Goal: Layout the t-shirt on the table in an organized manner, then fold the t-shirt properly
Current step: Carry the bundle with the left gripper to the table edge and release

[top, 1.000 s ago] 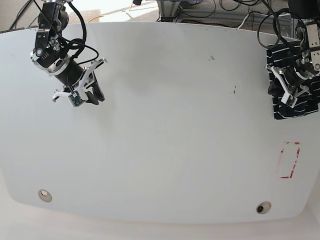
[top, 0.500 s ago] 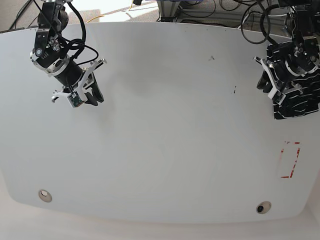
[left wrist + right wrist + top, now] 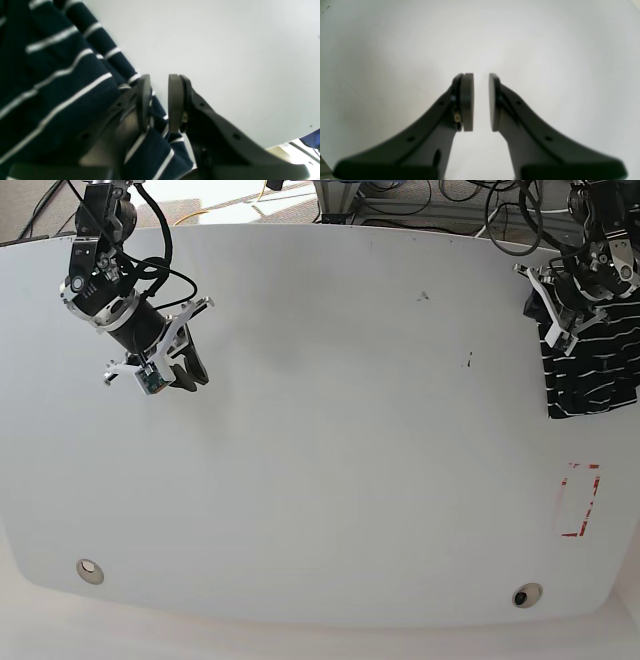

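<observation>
Left wrist view: left pincer (image 3: 160, 102) narrowly parted over the t-shirt (image 3: 57, 82) edge, gripping nothing; right pincer (image 3: 481, 102) likewise, empty.

The t-shirt (image 3: 598, 370) runs off the base view's right edge, its top hidden under the left hand (image 3: 548, 315).

White table (image 3: 320, 460), folded striped t-shirt (image 3: 595, 375) at its edge

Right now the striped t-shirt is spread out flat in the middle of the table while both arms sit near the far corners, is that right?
Not quite. The t-shirt is not in the middle: it lies folded at the table's far edge, right beside the left gripper, as the base view shows. The right gripper does sit near the other far corner.
</observation>
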